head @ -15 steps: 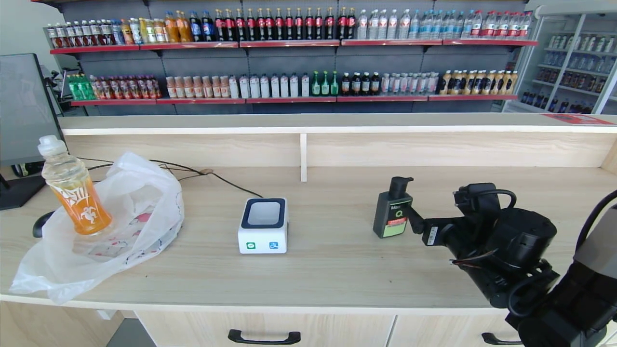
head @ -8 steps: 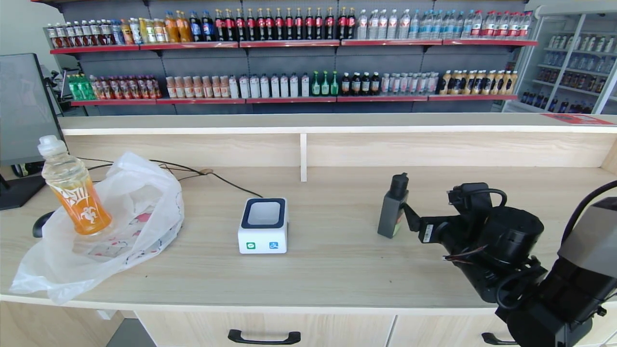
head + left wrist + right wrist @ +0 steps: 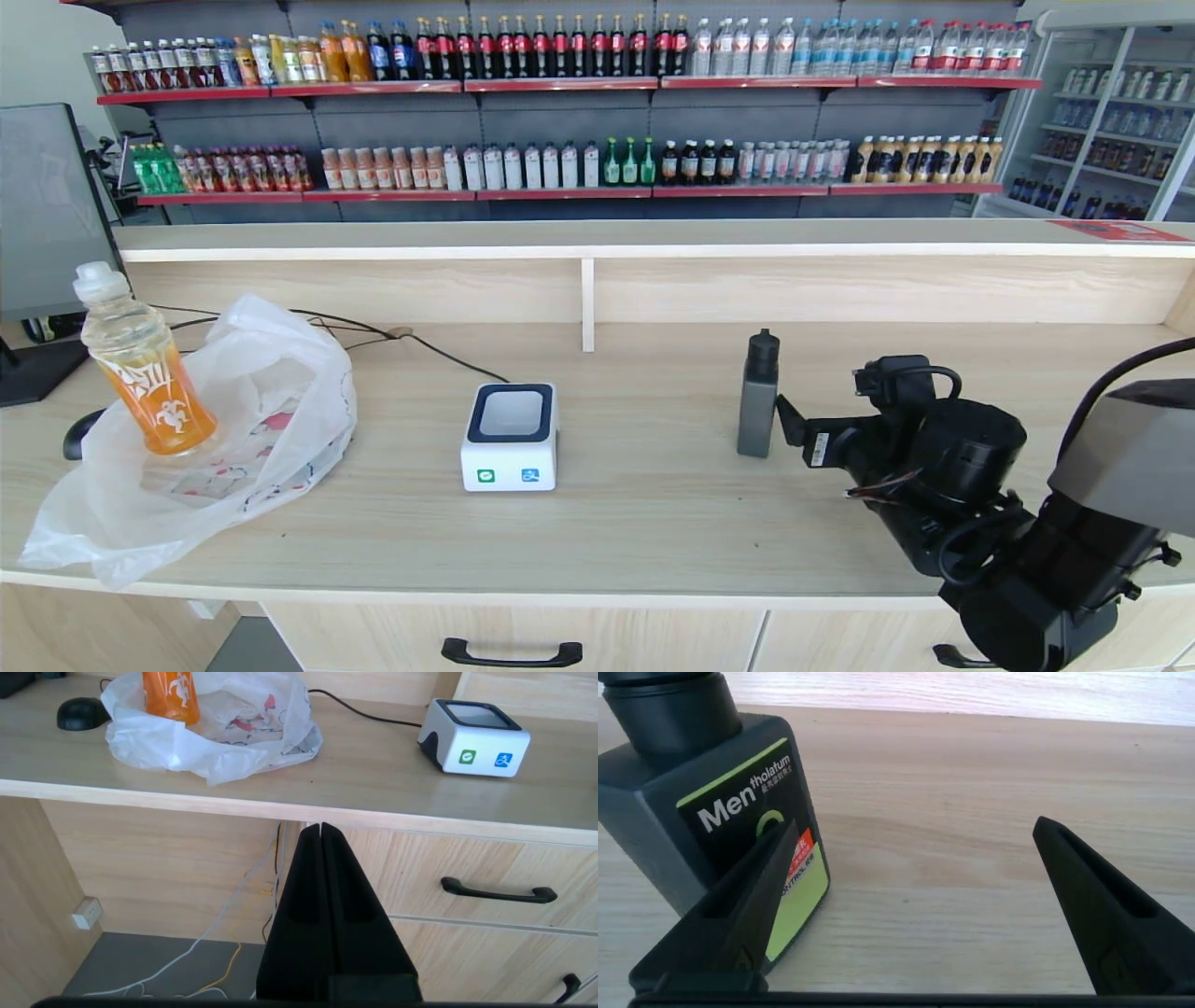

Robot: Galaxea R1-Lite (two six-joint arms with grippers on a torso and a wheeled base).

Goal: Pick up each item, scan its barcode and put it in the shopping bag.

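A dark grey bottle [image 3: 757, 397] with a black cap and a green label [image 3: 710, 840] stands upright on the wooden counter [image 3: 653, 523], right of the middle. My right gripper [image 3: 789, 422] is right beside it and open [image 3: 915, 896]; one finger [image 3: 738, 915] rests against the labelled face, and the bottle lies outside the gap. The white scanner [image 3: 511, 436] [image 3: 474, 749] sits mid-counter. At the left, an orange drink bottle [image 3: 140, 364] [image 3: 170, 693] stands in the white shopping bag [image 3: 187, 448] [image 3: 224, 728]. My left gripper [image 3: 322, 845] is shut, low in front of the drawers.
A black mouse [image 3: 79, 434] [image 3: 79, 711] lies by the bag and a monitor [image 3: 47, 215] stands at the far left. A cable [image 3: 373, 331] runs behind the scanner. A raised ledge [image 3: 653, 238] borders the counter's back. Drawer handles [image 3: 498, 892] sit under the front edge.
My right gripper has moved left and farther in, and the grey bottle has turned on the spot: its label faced the head camera before, now its narrow side does. Bag, drink and scanner are unmoved.
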